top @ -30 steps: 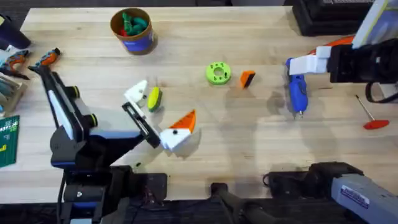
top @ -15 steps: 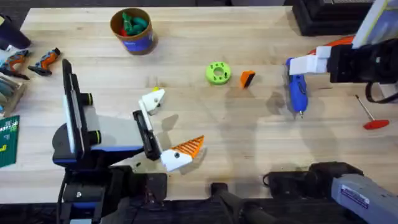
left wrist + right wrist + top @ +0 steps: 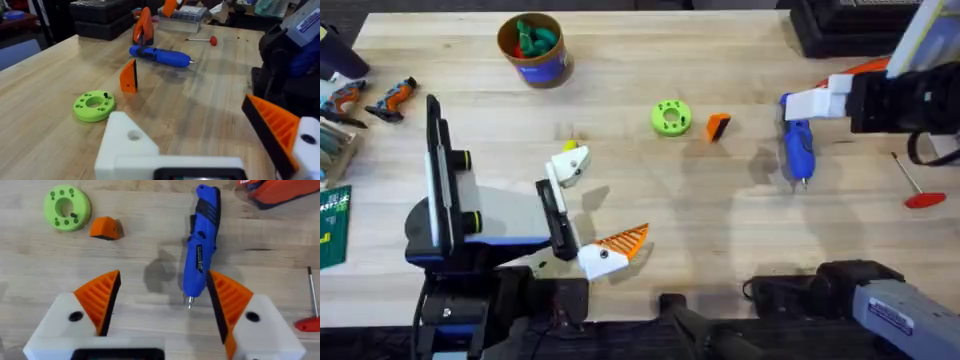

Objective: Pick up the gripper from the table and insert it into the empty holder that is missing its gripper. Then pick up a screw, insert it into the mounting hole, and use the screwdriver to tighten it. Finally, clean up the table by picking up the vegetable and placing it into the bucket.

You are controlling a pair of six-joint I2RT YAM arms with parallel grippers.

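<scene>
Gripper (image 3: 718, 126), the loose orange ribbed wedge with a black end, lies on the table (image 3: 650, 60) just beside the green disc (image 3: 670, 117), touching nothing; in the left wrist view it stands on edge between the disc and the screwdriver. Screwdriver (image 3: 798, 150) is blue and pen-shaped, lying flat with its short metal tip toward the near edge of the table.

Holder (image 3: 131, 148), a white angular block with a round mounting hole in its face, carries no orange pad; it is one finger of the left gripper (image 3: 588, 208). The opposite finger bears a ribbed orange pad. The left jaws stand wide apart and grasp nothing.

Right gripper (image 3: 160, 315) hovers above the screwdriver with both orange pads spread, the blue body lying between them below; no contact is visible.

Bucket (image 3: 532, 48), tan with a dark blue band, sits at the far left of the table and contains green and red items. No yellow-green vegetable can be made out with certainty.

Surface: light wood with visible grain. A thin metal rod with a red handle (image 3: 917, 186) lies at the right. Assorted tools (image 3: 392, 96) lie at the left edge, a black case (image 3: 840, 25) at the far right.
</scene>
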